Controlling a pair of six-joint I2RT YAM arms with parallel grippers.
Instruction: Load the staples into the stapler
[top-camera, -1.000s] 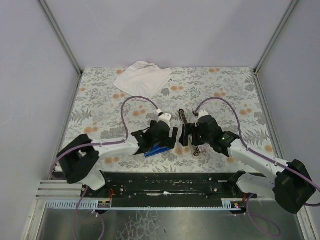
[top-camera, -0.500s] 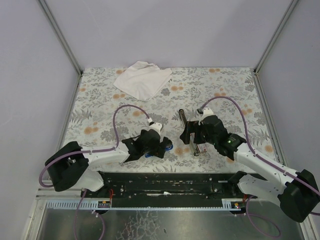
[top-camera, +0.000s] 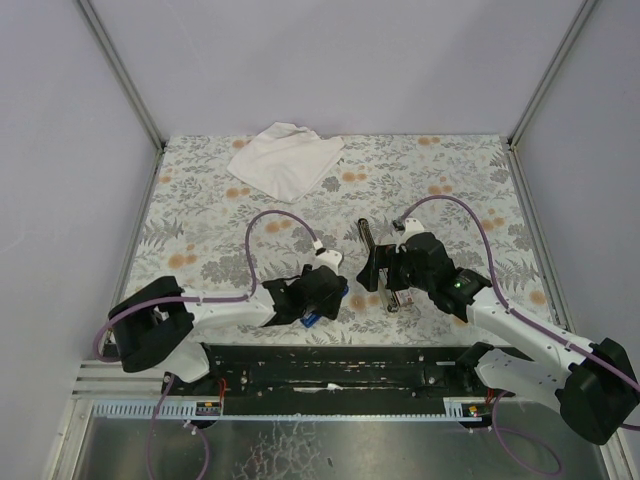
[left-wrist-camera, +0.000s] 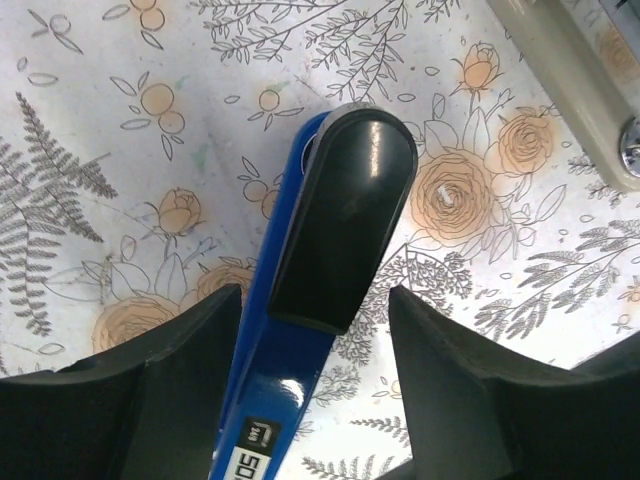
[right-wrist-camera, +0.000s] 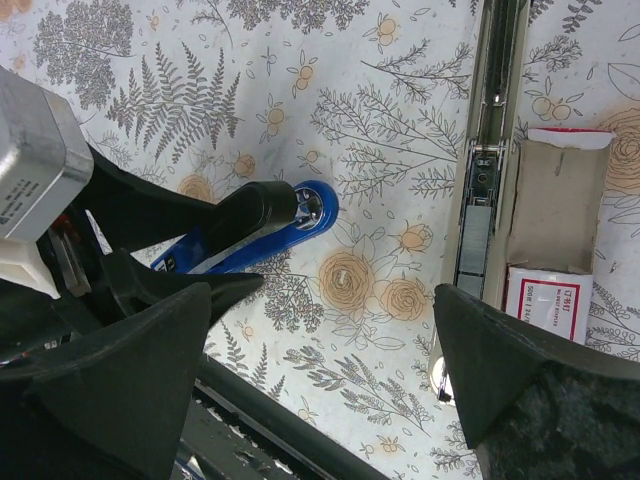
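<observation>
white cloth (top-camera: 285, 160) behind open stapler (right-wrist-camera: 478, 200), floral tablecloth (top-camera: 450, 180)

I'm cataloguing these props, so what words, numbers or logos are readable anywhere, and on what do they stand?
"50", cut off by the frame edge: black sticker on the blue stapler with a black top.
Red print on the white label of the small flat cardboard staple box: too small to read.
Nothing else legible.
</observation>
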